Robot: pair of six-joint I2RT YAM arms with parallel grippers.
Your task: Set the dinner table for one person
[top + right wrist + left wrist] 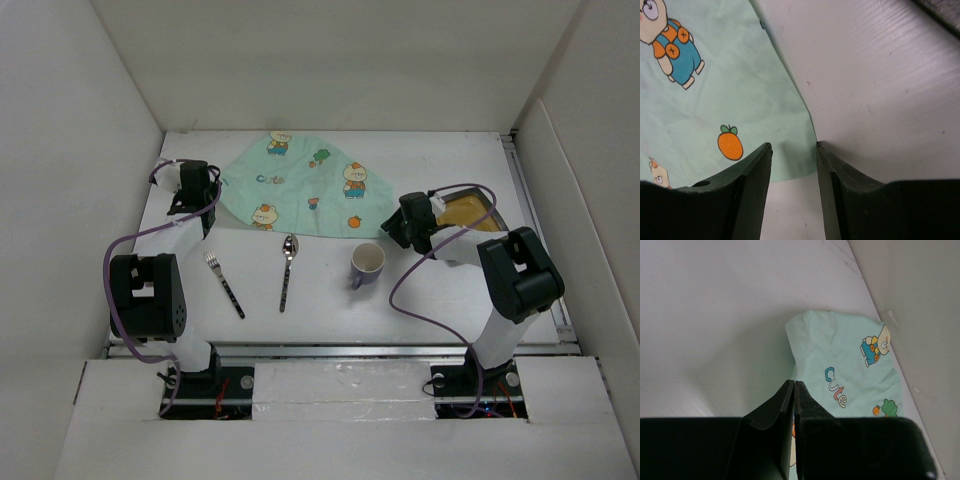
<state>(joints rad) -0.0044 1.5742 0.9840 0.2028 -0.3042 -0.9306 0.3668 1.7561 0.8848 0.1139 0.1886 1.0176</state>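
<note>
A mint-green placemat (310,185) with cartoon bears lies spread out at the back of the white dinner table (320,310). My left gripper (212,190) sits at its left corner. In the left wrist view that gripper (794,383) is shut on the edge of the placemat (845,355), which runs into the jaws. My right gripper (392,228) is at the cloth's right corner. Seen from the right wrist, it (794,145) stands open, with the corner of the placemat (715,90) lying flat between its fingers. A fork (225,284), a spoon (287,268) and a purple-handled cup (367,265) lie in front of the cloth.
A yellow-brown dish (470,211) sits at the back right, partly hidden by the right arm. A metal rail (330,348) runs along the near edge of the table. White walls close in the left, back and right sides.
</note>
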